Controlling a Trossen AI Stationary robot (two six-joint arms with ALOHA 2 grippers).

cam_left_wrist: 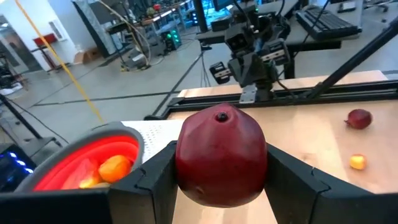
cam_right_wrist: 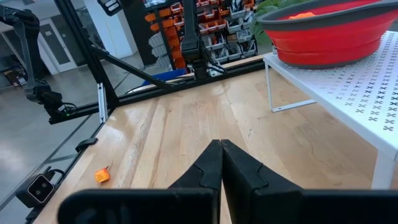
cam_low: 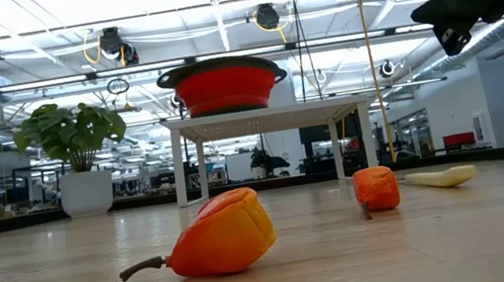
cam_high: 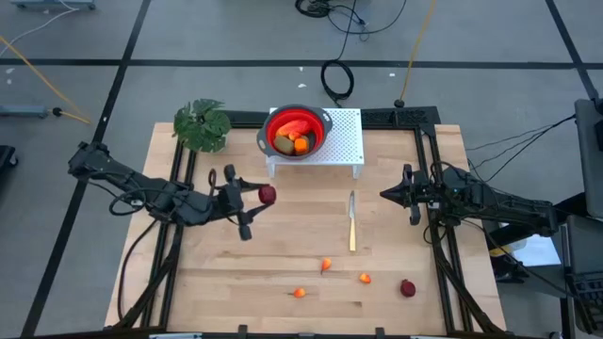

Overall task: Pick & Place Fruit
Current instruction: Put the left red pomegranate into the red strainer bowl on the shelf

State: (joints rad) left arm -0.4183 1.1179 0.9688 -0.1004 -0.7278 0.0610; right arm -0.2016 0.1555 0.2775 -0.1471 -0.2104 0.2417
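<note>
Bright overhead strip lights, soft shadows, foreground fruit [cam_low: 221, 234] slightly blurred.

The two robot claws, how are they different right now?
The left gripper is clamped on a dark-red fruit; the right gripper holds nothing. The left gripper's fingers stand apart around that fruit, while the right gripper's fingers are pressed together. The left gripper sits nearer the red bowl; the right waits by the table's right side. Both are dark, two-fingered claws.

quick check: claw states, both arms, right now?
Left claw: part open, holding the dark-red fruit, raised near the red bowl.
Right claw: shut, empty.
</note>
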